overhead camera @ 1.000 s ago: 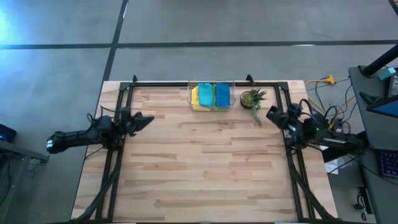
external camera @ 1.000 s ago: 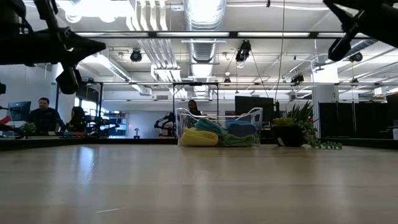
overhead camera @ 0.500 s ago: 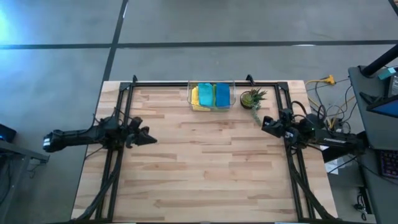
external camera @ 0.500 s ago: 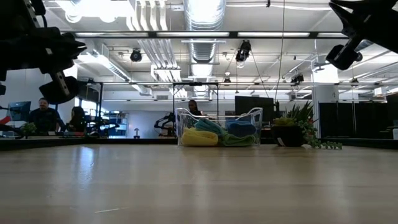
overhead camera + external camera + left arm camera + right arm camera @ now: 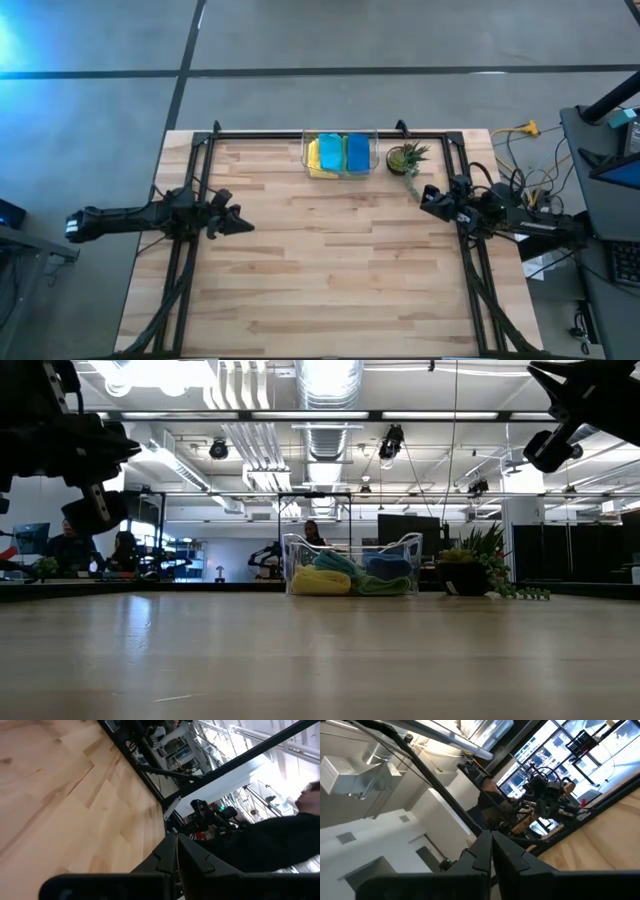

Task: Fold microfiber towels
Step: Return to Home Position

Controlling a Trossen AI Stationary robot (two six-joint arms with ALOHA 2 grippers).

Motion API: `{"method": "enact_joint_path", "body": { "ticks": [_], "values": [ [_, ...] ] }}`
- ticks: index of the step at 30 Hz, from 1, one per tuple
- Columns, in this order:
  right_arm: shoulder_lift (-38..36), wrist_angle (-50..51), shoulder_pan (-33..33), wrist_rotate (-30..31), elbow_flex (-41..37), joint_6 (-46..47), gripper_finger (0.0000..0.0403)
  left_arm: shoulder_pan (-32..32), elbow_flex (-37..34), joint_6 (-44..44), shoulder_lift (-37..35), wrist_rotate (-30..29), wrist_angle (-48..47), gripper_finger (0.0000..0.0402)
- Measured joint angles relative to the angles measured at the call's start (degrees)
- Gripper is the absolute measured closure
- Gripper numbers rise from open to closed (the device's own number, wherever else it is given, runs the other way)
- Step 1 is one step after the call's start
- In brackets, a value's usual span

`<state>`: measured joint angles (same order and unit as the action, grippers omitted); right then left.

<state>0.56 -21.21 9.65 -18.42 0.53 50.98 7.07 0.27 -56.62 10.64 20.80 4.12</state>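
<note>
Microfiber towels (image 5: 340,155) sat in the clear bin (image 5: 376,150) at 12 o'clock on the surface (image 5: 330,270). Homing probably called for the left arm (image 5: 120,215) at 9 o'clock and the right arm (image 5: 510,215) at 3 o'clock, jaws closed and empty, to retract smoothly, clear of the bin. Yellow, teal and blue folds looked soft and packed side by side.

Inside the clear bin (image 5: 410,545), the lime green towel (image 5: 380,587) lies mostly hidden beneath the blue towel (image 5: 388,567).
</note>
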Motion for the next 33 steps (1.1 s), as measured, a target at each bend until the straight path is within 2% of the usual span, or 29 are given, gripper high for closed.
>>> {"method": "enact_joint_path", "body": {
  "ticks": [33],
  "values": [
    [0.0, 0.0, 0.0, 0.0, 0.0, 0.0, 0.0394, 0.0, 0.0, 0.0, 1.7, 0.0, 0.0, 0.0402]
  ]
}}
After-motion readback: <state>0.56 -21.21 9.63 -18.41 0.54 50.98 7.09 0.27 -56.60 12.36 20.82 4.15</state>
